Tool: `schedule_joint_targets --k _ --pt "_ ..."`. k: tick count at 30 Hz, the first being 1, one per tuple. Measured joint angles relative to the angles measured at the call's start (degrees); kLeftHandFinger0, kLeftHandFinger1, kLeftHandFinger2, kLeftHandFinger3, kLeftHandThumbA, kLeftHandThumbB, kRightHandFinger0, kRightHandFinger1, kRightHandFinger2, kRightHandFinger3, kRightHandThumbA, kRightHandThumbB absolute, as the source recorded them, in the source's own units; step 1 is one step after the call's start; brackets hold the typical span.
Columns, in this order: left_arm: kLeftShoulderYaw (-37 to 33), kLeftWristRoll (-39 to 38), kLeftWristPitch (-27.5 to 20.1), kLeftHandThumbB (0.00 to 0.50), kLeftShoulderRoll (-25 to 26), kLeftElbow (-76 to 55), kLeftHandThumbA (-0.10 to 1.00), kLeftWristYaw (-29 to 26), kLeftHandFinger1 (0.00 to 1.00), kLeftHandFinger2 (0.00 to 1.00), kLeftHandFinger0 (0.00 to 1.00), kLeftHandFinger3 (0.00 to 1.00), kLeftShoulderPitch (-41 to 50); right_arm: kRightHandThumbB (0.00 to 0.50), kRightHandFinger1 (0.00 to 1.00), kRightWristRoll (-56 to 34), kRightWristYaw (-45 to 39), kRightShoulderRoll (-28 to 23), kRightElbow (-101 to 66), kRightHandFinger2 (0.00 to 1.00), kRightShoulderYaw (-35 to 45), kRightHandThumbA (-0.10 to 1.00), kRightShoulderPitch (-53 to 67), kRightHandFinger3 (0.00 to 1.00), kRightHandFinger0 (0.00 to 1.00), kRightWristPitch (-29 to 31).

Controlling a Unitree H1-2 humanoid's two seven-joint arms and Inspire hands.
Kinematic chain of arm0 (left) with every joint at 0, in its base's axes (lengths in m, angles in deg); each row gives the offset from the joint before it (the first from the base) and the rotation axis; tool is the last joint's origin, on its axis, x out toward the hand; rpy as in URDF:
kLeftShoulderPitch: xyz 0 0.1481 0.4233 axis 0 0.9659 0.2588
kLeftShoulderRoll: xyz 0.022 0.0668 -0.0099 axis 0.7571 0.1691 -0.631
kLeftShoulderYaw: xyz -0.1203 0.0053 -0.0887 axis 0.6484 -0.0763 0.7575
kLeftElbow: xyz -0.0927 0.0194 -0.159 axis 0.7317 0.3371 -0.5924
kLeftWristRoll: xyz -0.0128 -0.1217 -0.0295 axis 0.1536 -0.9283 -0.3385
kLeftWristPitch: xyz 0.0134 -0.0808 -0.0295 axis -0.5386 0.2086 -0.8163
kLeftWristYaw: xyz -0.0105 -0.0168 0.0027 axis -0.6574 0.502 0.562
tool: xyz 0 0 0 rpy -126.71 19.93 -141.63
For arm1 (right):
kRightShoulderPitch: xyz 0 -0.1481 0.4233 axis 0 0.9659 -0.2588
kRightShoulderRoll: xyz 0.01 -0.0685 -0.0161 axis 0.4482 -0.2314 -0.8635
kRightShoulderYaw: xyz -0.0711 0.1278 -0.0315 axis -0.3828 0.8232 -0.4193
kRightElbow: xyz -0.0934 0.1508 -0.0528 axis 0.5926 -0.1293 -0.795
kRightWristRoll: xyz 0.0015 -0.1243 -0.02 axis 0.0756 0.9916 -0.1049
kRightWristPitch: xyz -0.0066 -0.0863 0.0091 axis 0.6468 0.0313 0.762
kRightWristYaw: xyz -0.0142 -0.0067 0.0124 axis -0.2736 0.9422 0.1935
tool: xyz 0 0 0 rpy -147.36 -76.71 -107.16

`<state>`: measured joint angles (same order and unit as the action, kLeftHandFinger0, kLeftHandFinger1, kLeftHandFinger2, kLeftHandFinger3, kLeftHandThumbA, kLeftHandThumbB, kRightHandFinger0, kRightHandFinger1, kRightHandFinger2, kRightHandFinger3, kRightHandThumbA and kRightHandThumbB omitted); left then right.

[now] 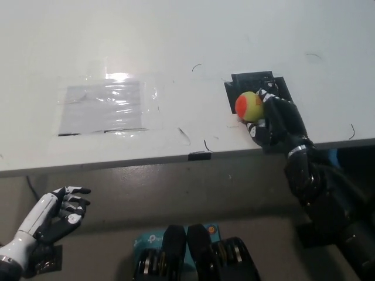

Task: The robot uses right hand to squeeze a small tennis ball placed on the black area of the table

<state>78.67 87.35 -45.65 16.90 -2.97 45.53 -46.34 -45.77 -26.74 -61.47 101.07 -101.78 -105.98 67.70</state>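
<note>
Small tennis ball on black area, near table front edge. Right hand wrapped around ball's right side, fingers curled on it. Risk: uneven squeeze, ball popping leftward, rolling toward taped clear sheet or off edge. Left hand held in front of table edge, fingers loosely apart, empty.

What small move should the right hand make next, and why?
Probably close the fingers tighter to squeeze: the right hand already wraps the ball on the black area. The left hand stays idle.
</note>
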Motion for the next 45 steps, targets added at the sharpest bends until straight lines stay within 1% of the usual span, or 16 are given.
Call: schedule_joint_targets --k 1,5,7,9,10,14,16,17,18,20,24,26,31,37,41,45 --pt "0.0 0.0 -0.01 0.036 0.0 0.0 0.39 0.0 0.49 0.6 0.38 0.69 0.0 0.287 0.08 0.0 0.41 -0.34 -0.01 0.41 0.22 -0.1 0.04 0.34 0.0 0.75" --pt "0.18 -0.01 -0.04 0.052 0.0 -0.12 0.46 0.0 0.5 0.6 0.39 0.69 -0.01 0.281 0.02 0.0 2.61 -2.22 -1.55 0.38 2.86 -0.1 0.04 0.3 0.0 4.22" --pt "0.31 0.0 -0.04 0.066 0.0 -0.21 0.5 0.0 0.48 0.59 0.38 0.68 -0.01 0.266 0.03 -0.01 3.03 -2.9 -3.46 0.39 3.92 -0.1 0.05 0.29 0.0 4.85" --pt "0.41 -0.01 -0.04 0.076 0.0 -0.3 0.52 0.0 0.48 0.59 0.37 0.67 0.0 0.256 0.0 0.01 3.29 -3.23 -6.0 0.31 4.88 -0.1 0.16 0.17 0.0 5.42" --pt "0.44 -0.01 -0.05 0.066 0.0 -0.31 0.52 0.01 0.48 0.59 0.37 0.67 -0.03 0.243 0.0 0.02 3.48 -3.38 -7.47 0.32 5.36 -0.1 0.23 0.16 0.0 5.67" --pt "0.48 0.01 -0.12 0.058 0.0 -0.29 0.53 0.01 0.5 0.61 0.39 0.69 -0.02 0.199 0.04 -0.05 3.94 -4.08 -14.1 0.37 8.48 -0.1 0.26 0.2 0.0 6.47" --pt "0.49 0.06 -0.1 0.05 0.0 -0.29 0.52 0.02 0.49 0.61 0.39 0.7 -0.01 0.2 0.05 -0.09 3.9 -4.88 -17.74 0.38 10.28 -0.1 0.27 0.21 0.0 6.47" --pt "0.49 0.07 -0.08 0.042 0.0 -0.29 0.53 0.01 0.5 0.62 0.4 0.7 -0.01 0.236 0.05 -0.13 3.86 -5.2 -19.16 0.38 11.22 -0.1 0.27 0.22 0.0 6.47" --pt "0.5 0.07 -0.06 0.04 0.0 -0.29 0.53 0.02 0.51 0.62 0.4 0.7 0.0 0.238 0.05 -0.14 3.74 -5.42 -19.92 0.38 11.66 -0.1 0.27 0.23 0.0 6.42" --pt "0.69 0.07 0.0 0.06 0.01 -0.3 0.57 0.04 0.48 0.59 0.38 0.68 0.06 0.226 0.0 -0.17 3.57 -5.85 -21.38 0.32 12.51 -0.1 0.29 0.19 0.0 6.4" --pt "0.82 0.19 -0.07 0.044 0.0 -0.29 0.68 0.04 0.47 0.57 0.36 0.66 -0.03 0.264 0.0 -0.2 2.89 -5.87 -23.12 0.31 13.03 -0.1 0.96 0.15 0.0 6.32" --pt "0.81 0.39 -0.14 0.043 0.01 -0.23 0.74 0.04 0.47 0.56 0.38 0.66 -0.29 0.243 0.0 -0.06 2.78 -5.79 -23.28 0.3 13.02 -0.1 1.23 0.14 0.0 6.34" --pt "0.81 0.81 -0.34 0.045 0.01 -0.18 0.81 0.04 0.46 0.56 0.38 0.65 -0.61 0.267 0.0 0.29 2.8 -4.95 -23.28 0.3 13.02 -0.1 2.07 0.12 0.0 6.36" --pt "0.8 1.12 -0.69 0.015 0.0 -0.16 0.76 0.05 0.46 0.55 0.38 0.64 -0.62 0.274 0.0 1.26 3.01 -3.38 -23.29 0.3 12.99 -0.1 4.52 0.14 0.0 6.44" --pt "0.8 1.25 -0.75 0.002 0.01 -0.16 0.78 0.06 0.47 0.57 0.39 0.66 -0.61 0.286 0.0 1.9 3.48 -2.32 -23.21 0.3 12.99 -0.1 5.85 0.16 0.0 6.45" --pt "0.83 1.44 -0.73 0.01 0.01 -0.16 0.74 0.1 0.48 0.57 0.41 0.67 -0.61 0.27 0.0 2.63 4.26 -2.13 -23.06 0.26 13.03 -0.1 6.01 0.09 0.0 6.46"
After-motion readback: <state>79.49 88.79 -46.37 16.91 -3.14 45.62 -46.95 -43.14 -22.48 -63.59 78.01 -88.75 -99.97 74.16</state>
